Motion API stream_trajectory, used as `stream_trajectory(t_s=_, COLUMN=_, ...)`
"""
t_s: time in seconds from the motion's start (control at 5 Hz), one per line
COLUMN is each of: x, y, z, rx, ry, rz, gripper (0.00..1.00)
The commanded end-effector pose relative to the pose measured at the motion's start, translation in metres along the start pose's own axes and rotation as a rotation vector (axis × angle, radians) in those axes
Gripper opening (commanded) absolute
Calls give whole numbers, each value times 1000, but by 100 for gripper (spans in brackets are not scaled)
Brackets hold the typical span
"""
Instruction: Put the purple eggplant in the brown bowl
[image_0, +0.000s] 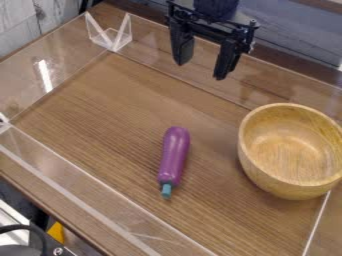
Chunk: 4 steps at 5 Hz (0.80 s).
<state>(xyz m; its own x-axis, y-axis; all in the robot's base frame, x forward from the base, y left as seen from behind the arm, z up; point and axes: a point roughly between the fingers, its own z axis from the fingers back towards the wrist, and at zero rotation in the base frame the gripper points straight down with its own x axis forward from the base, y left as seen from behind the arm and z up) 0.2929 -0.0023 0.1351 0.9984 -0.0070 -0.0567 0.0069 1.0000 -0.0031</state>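
While the gripper (201, 58) hangs at twelve o'clock with its jaws spread wide and holding nothing, we see the purple eggplant (173, 156) lying on the wooden bench (107, 110) near the centre (teal stem tip toward six o'clock). The brown bowl (291, 149) sits at three o'clock, just beside it, not touching.

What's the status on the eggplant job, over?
Gripper up at the back, jaws open, holding nothing. Purple eggplant lying on the table, left of the brown bowl, not touching it. Bowl has nothing in it. Nothing between them, over.
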Motion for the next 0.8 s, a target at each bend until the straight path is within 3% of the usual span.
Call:
stream_trajectory(t_s=0.0, x=-2, y=13, z=-2, rx=-5, ry=16, rz=-23, gripper=100)
stream_trajectory(t_s=0.4, x=-29, y=8, z=-29, rx=-32, ry=7, rz=-33, gripper=100)
stream_trajectory(t_s=0.6, x=-31, y=11, z=-36, rx=-38, ry=-5, rz=-62, gripper=100)
